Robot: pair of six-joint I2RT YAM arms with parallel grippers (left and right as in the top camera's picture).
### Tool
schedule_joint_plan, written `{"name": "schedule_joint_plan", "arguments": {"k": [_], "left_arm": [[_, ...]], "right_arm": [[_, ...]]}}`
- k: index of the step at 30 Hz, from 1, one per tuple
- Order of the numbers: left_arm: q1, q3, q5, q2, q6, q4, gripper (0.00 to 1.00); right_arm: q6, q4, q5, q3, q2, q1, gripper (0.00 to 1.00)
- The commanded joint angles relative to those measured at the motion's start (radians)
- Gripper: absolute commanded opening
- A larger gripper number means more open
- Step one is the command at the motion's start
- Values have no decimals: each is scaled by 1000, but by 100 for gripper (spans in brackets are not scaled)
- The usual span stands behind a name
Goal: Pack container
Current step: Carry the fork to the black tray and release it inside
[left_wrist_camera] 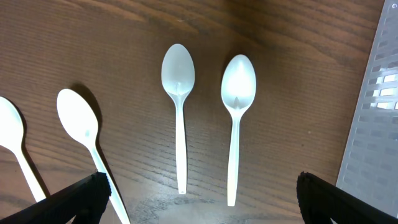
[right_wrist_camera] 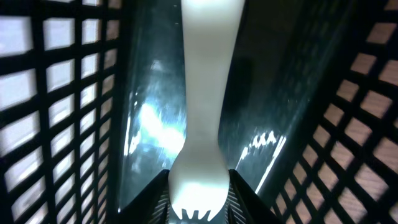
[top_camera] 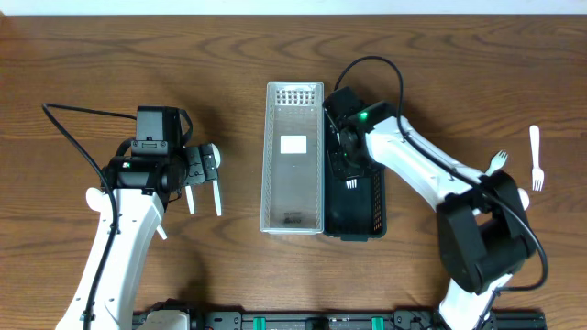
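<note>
My right gripper (right_wrist_camera: 199, 202) is down inside the black lattice basket (right_wrist_camera: 56, 112), opening around the head of a white plastic fork (right_wrist_camera: 202, 112) whose handle points away along the basket floor. From overhead the fork's tines (top_camera: 350, 183) show just below the right gripper (top_camera: 347, 170) in the basket (top_camera: 376, 206). My left gripper (left_wrist_camera: 199, 199) hangs wide open over several white spoons (left_wrist_camera: 179, 112) lying on the wood, and holds nothing. A clear plastic container (top_camera: 268, 156) stands between the arms, its edge (left_wrist_camera: 376, 112) at the right of the left wrist view.
Two more white forks lie on the table at the far right, one long (top_camera: 536, 158) and one nearer the right arm's base (top_camera: 496, 162). The clear container and the black basket stand side by side, touching. A black cable loops behind each arm.
</note>
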Motion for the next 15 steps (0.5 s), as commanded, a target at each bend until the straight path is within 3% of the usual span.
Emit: {"name": "schedule_joint_plan", "arguments": {"k": [1, 3, 9, 15], "left_arm": [[6, 18, -1, 2, 9, 0, 98], [6, 18, -1, 2, 9, 1, 98], [6, 18, -2, 2, 9, 0, 98], [6, 18, -2, 2, 9, 0, 98]], "right_arm": [[18, 20, 3, 6, 0, 6, 33], [16, 23, 4, 19, -8, 4, 44], [14, -43, 12, 137, -92, -53, 50], [151, -80, 103, 179, -257, -288, 69]]}}
